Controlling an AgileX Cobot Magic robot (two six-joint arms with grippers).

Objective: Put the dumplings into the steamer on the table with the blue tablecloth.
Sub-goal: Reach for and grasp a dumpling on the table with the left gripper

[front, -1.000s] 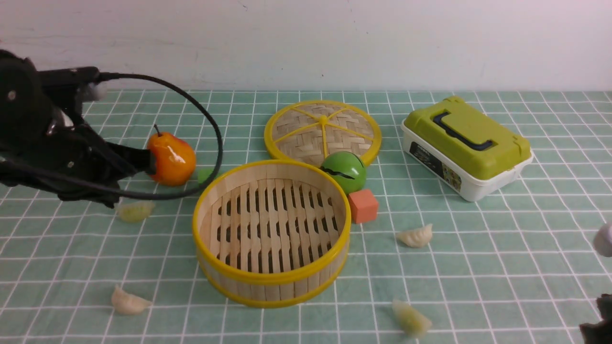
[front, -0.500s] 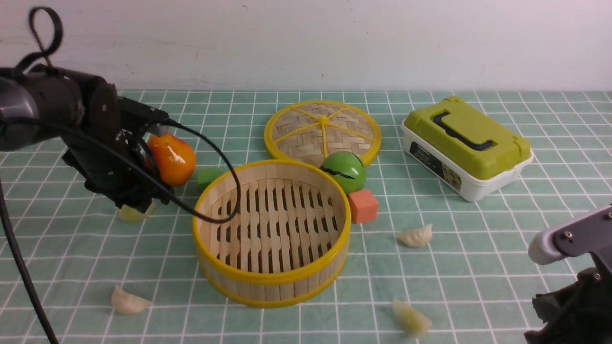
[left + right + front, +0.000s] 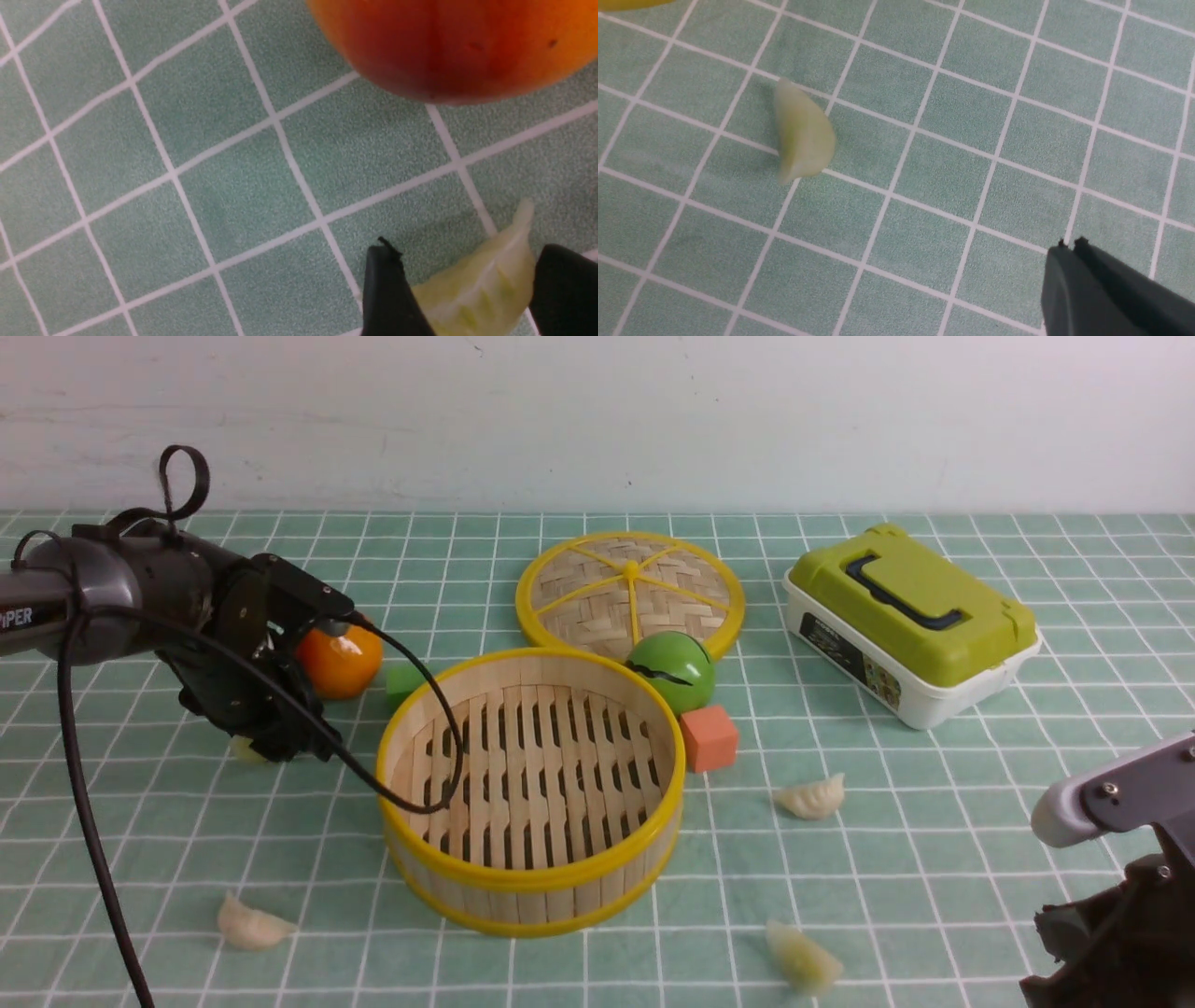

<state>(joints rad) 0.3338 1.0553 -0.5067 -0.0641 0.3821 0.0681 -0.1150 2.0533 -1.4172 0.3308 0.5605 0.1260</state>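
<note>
The steamer (image 3: pixel 532 896) stands empty mid-table on the blue tablecloth (image 3: pixel 934 859). My left gripper (image 3: pixel 273 745) is down beside the pear, open, its fingers on either side of one dumpling (image 3: pixel 476 289) that lies on the cloth; only a sliver of that dumpling (image 3: pixel 245 749) shows in the front view. Three other dumplings (image 3: pixel 810 797) lie loose: front left (image 3: pixel 250 924), right of the steamer, and front right (image 3: pixel 801 956). My right gripper (image 3: pixel 1069 245) is shut and empty, low at the front right, some way from the dumpling (image 3: pixel 803 137) in its wrist view.
An orange pear (image 3: pixel 344 661) sits just behind my left gripper, beside a small green block (image 3: pixel 401 679). Behind the steamer are the woven lid (image 3: pixel 630 588), a green ball (image 3: pixel 674 670) and an orange cube (image 3: pixel 709 737). A green-lidded box (image 3: pixel 910 621) stands back right.
My left arm has swung in and come down over the dumpling by the pear. My right arm has come into view at the front right and has hardly moved since.
</note>
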